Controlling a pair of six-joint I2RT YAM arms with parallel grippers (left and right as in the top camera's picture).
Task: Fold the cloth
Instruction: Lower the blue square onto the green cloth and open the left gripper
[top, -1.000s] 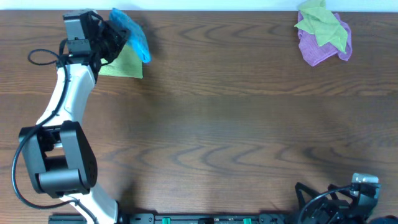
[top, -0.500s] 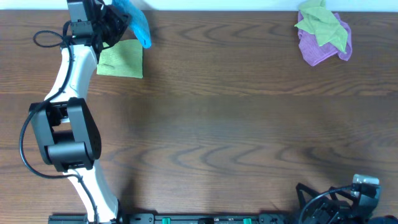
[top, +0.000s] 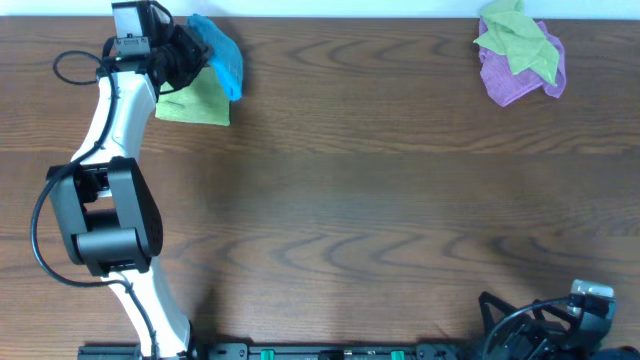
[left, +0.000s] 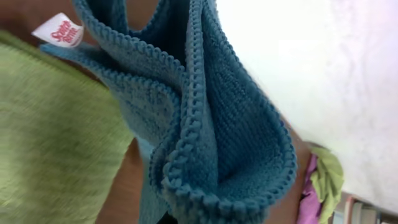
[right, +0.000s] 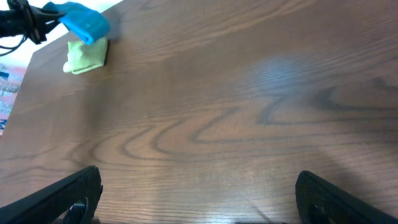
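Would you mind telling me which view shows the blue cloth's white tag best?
Left wrist: the tag on the cloth is close, its red print visible. Overhead shows the cloth small, no tag; right wrist, a distant patch.

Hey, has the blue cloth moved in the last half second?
Yes. In the overhead view the blue cloth has come down the picture, reaching further over the light green cloth, which stayed put.
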